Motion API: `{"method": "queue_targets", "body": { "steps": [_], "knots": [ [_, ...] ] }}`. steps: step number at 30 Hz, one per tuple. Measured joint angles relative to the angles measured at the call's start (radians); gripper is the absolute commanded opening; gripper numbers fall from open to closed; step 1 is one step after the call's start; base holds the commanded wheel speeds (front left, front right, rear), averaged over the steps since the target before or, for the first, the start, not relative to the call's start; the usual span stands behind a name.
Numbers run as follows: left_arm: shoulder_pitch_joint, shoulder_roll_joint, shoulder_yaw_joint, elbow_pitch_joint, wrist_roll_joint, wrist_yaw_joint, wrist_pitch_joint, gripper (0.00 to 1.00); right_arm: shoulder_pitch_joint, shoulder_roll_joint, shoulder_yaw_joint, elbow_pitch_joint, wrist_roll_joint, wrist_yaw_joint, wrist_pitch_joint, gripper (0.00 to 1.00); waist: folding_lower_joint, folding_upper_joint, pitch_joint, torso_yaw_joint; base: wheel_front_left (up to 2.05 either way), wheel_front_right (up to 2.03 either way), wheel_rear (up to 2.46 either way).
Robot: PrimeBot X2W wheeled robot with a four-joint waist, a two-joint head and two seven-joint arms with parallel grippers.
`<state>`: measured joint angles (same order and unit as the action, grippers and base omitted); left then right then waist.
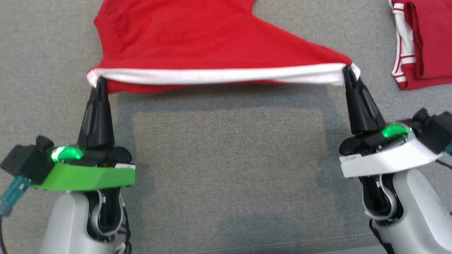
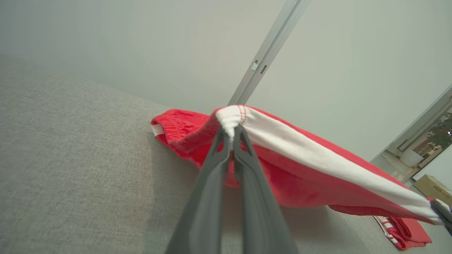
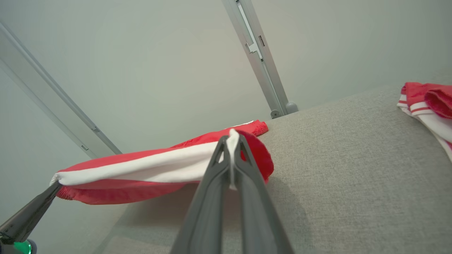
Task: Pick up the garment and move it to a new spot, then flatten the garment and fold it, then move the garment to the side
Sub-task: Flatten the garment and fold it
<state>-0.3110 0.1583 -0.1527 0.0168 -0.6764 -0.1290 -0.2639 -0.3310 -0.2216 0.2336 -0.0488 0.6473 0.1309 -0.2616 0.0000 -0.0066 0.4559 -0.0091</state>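
The garment [image 1: 183,38] is red with a white band along its near edge, and that edge is stretched taut above the grey fabric surface between my two grippers. My left gripper [image 1: 99,82] is shut on the band's left end, seen close up as left gripper [image 2: 233,132] pinching the garment [image 2: 300,169]. My right gripper [image 1: 348,72] is shut on the band's right end; in the right wrist view the right gripper [image 3: 232,143] clamps the garment [image 3: 141,169]. The far part of the garment rests on the surface and runs past the head view's top edge.
A second red garment with white stripes [image 1: 423,42] lies folded at the far right, also seen as the folded garment [image 3: 429,102]. The grey fabric surface [image 1: 226,169] spreads wide between and in front of my arms. A pale wall with metal rails [image 3: 257,56] stands behind.
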Motion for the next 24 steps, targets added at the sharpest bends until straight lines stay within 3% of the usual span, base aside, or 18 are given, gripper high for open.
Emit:
{"method": "queue_targets", "body": {
  "steps": [10,24],
  "knots": [
    [0.278,-0.078,0.056,-0.058,0.008,0.0,0.0,0.0,0.237,0.021,-0.004,-0.074,-0.007,0.0,0.0,0.0,0.0,0.0,-0.143,-0.003,0.0,0.0,0.0],
    [0.464,-0.084,0.058,-0.187,0.011,0.0,0.0,0.0,0.417,0.025,0.013,-0.181,-0.016,0.0,0.036,0.0,-0.0001,0.0,-0.29,-0.024,0.0,0.0,0.0]
  ]
}}
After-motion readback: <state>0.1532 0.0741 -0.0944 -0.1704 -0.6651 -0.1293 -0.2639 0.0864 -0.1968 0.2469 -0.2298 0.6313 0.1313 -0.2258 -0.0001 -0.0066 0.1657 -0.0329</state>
